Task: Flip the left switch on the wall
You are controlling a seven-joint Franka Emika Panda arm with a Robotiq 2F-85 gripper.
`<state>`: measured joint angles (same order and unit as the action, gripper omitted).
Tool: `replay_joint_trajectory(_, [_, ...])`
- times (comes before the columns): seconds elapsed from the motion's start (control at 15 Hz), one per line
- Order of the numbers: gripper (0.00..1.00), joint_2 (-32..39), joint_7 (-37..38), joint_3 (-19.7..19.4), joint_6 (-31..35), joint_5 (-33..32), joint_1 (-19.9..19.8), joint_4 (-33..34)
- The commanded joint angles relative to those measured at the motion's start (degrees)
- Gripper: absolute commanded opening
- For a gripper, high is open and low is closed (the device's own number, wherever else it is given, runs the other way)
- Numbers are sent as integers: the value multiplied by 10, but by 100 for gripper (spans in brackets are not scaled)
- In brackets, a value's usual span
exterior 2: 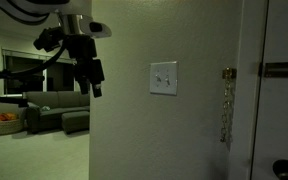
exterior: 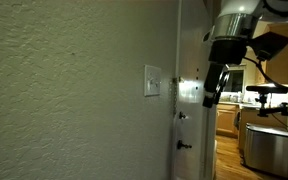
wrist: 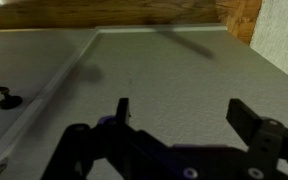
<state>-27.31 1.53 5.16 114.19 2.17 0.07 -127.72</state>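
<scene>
A white switch plate is set in the rough pale greenish-beige wall; its left switch is a tiny toggle. The plate also shows edge-on in an exterior view. My gripper hangs from the arm well to the left of the plate, away from the wall. In an exterior view it is out in front of the white door. In the wrist view my gripper is open and empty, with flat grey wall between the fingers. The plate is out of the wrist view.
A white door with shiny metal latch hardware stands beside the wall. A sofa is in the dim room behind. A metal bin and a wood floor lie past the door. The wood floor crosses the wrist view's top.
</scene>
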Motion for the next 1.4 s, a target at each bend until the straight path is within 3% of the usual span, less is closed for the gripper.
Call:
replay_joint_trajectory(0.0, [100, 9, 4, -7, -1, -5, 9, 9])
replay_joint_trajectory(0.6, [100, 43, 12, -2, 14, -6, 9, 37])
replay_joint_trajectory(1.33, [100, 168, 3, -12, 49, -37, 3, 209])
